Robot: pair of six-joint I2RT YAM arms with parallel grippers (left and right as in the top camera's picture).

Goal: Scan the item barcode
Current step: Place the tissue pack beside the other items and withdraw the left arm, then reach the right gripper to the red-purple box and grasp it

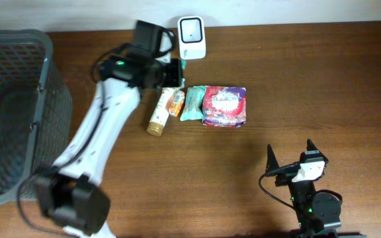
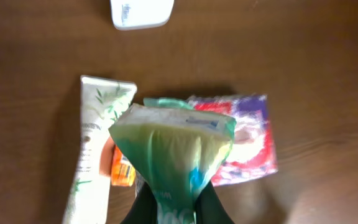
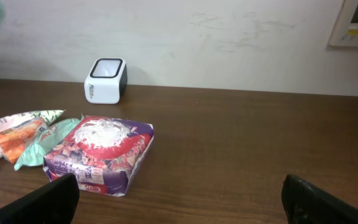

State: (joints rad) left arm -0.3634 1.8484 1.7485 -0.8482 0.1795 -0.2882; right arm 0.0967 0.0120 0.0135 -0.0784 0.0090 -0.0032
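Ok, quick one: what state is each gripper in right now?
Left gripper: closed, holding a green and white plastic packet.
Right gripper: open, holding nothing.

The packet (image 2: 173, 149) in my left claw (image 2: 171, 202) is thin green plastic film, crinkled and shiny. The table (image 1: 323, 79) is dark wood, smooth with a soft sheen; the scanner (image 1: 192, 28) is glossy white plastic, the basket (image 1: 18, 34) matt grey plastic mesh.
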